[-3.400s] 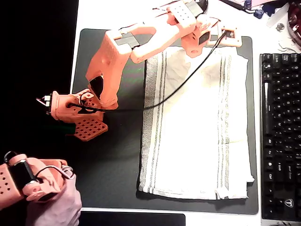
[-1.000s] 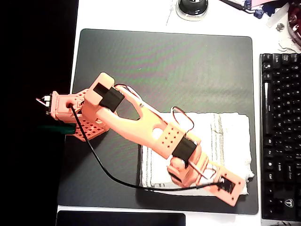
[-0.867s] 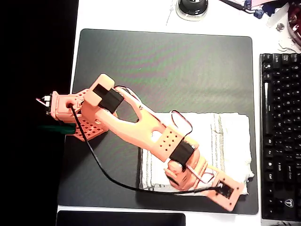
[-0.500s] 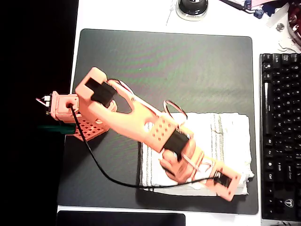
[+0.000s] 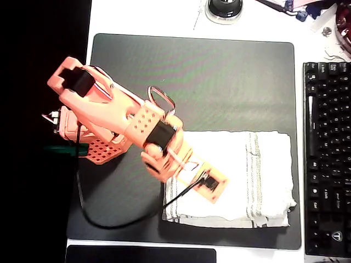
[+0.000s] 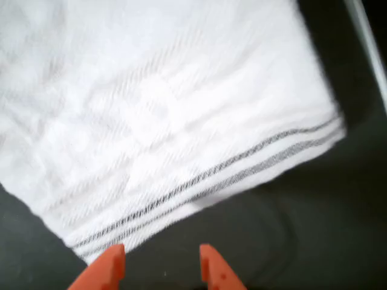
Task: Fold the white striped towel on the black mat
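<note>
In the overhead view, the white striped towel [image 5: 236, 178] lies folded in the lower right part of the black mat [image 5: 219, 76], its long side running left to right, with its lower edge close to the mat's bottom edge and its right edge close to the mat's right edge. Grey stripe bands show near the towel's left end and again right of its middle. The orange arm [image 5: 118, 112] reaches from its base at the mat's left edge toward the towel, and its wrist end sits over the towel's left part. A black cable [image 5: 109, 219] loops from the base across the lower left of the mat up to the wrist. A black keyboard [image 5: 327, 159] lies just off the mat's right edge, and a dark round object [image 5: 223, 7] sits beyond the top edge.

In the wrist view, the gripper [image 6: 162, 269] shows two orange fingertips [image 6: 106, 272] at the bottom edge, parted by a moderate gap with nothing between them. They hang over bare mat [image 6: 290, 229] just beside the towel's [image 6: 157, 109] striped edge.
</note>
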